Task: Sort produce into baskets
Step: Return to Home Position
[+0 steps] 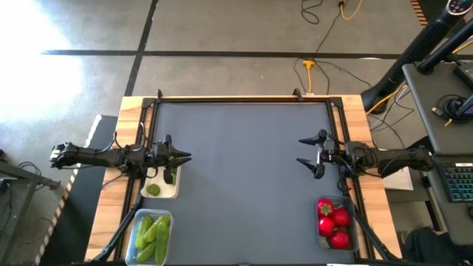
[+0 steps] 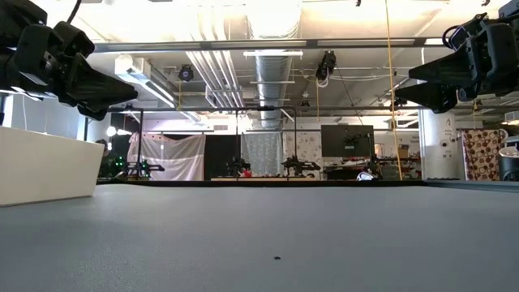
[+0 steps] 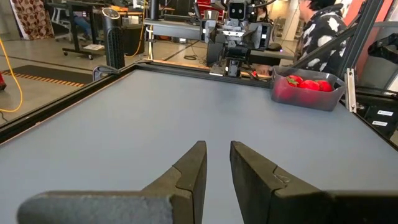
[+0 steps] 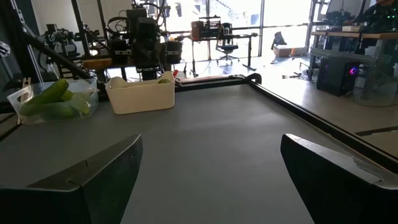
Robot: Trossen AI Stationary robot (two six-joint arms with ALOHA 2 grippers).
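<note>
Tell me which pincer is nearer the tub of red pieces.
Right. The right pincer is just up-table from the tub of red pieces; the left pincer is across the table, above the white tray.

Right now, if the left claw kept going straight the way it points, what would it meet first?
Nothing close: the left claw, shut, points across bare mat. The first thing in line looks like the open right claw opposite, though depth is uncertain.

Even overhead light — ceiling fixtures [image 2: 268, 57] blown out, window [image 4: 273, 18] glare.
</note>
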